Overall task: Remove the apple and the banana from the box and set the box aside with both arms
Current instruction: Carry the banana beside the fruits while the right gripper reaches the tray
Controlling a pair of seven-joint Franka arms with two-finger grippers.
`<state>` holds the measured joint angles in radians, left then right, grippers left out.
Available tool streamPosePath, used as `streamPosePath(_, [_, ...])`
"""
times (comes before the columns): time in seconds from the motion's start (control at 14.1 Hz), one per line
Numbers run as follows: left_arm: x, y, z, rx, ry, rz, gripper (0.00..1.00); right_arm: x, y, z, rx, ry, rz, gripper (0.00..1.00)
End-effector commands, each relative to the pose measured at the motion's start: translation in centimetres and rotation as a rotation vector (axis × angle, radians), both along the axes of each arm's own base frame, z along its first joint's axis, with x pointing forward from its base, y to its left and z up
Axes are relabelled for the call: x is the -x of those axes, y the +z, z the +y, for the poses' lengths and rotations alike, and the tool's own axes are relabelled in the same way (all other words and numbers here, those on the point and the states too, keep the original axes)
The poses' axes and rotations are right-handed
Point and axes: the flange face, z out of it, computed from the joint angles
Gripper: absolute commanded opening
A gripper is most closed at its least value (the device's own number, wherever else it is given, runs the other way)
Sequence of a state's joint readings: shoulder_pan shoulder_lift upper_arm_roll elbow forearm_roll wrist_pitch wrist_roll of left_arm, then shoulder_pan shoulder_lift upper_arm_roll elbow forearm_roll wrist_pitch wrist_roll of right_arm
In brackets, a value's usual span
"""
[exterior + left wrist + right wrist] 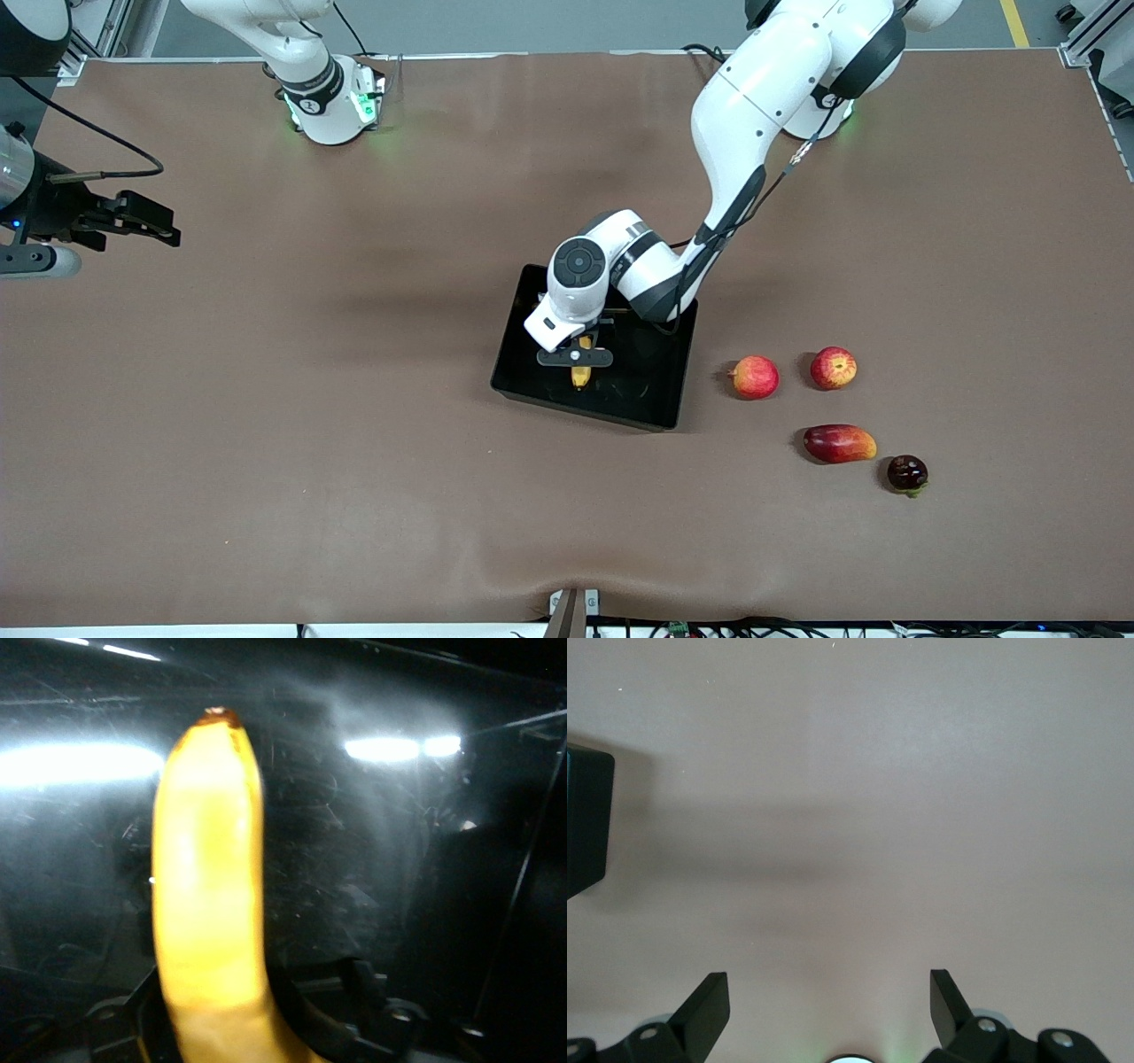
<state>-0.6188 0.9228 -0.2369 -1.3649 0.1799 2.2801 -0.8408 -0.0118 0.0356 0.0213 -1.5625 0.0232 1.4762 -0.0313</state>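
Two arms, glossy white moulded shells with rounded segments and dark grey to black joint bands. Left arm [753, 124]: broad black collar at the upper joint, a thin black cable running down its forearm, and a round dark grey cap with a ringed centre on the wrist housing. Left gripper [577, 358]: small, flat black bar with a pale round fitting at its middle. Right arm [306, 62]: white base with green indicator lights and a black ring bearing small white markings. Right gripper [830, 1001]: matte black angular fingers [704, 1005], silver screw heads at their mounts.
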Motion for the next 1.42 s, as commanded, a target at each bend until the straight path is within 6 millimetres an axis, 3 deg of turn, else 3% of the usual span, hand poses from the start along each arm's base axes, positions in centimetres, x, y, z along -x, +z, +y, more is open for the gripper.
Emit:
streamPosePath(0.0, [-0.4,1.1,-0.7,0.000,0.007,-0.043,0.00,0.7,0.7,0.7,-0.006,0.013,-0.005,1.00])
streamPosePath(0.21, [-1.4,4.4,-0.4,0.006,-0.007,-0.088,0.00,0.0,0.5,0.5,-0.008,0.008,-0.010,1.00])
streamPosePath(0.35, [-2.7,8.4,0.2,0.026,0.001,-0.136,0.00,-0.1,0.4,0.6,-0.010,0.014,-0.005,1.00])
streamPosePath(0.42, [-3.6,10.1,1.2,0.028,0.018,-0.150,0.00,-0.6,-0.8,0.9,-0.010,0.022,0.019,1.00])
streamPosePath(0.57, [-5.5,15.2,3.0,0.060,0.053,-0.206,0.00,-2.6,-5.5,1.4,-0.024,0.028,0.102,1.00])
streamPosePath(0.71, [-7.1,20.4,6.2,0.040,0.082,-0.228,0.00,-3.2,-7.2,2.3,-0.061,0.034,0.126,1.00])
streamPosePath(0.78, [-8.1,22.5,8.7,0.014,0.081,-0.222,0.00,-4.1,-10.2,3.6,-0.070,0.051,0.180,1.00])
streamPosePath(0.85, [-8.9,24.1,11.6,-0.016,0.073,-0.200,0.00,-4.7,-11.9,4.4,-0.071,0.063,0.199,1.00])
streamPosePath(0.99, [-10.3,25.4,18.1,-0.077,0.063,-0.151,0.00,-6.7,-14.2,6.2,-0.105,0.070,0.201,1.00])
streamPosePath(1.06, [-10.7,24.9,21.8,-0.105,0.049,-0.129,0.00,-7.4,-14.0,7.4,-0.142,0.067,0.188,1.00])
streamPosePath(1.2, [-11.6,23.8,30.2,-0.148,0.004,-0.088,0.00,-8.1,-16.1,8.6,-0.158,0.063,0.202,1.00])
streamPosePath(1.34, [-12.3,22.1,37.2,-0.168,0.000,-0.037,0.00,-8.7,-16.6,12.2,-0.145,0.045,0.135,1.00])
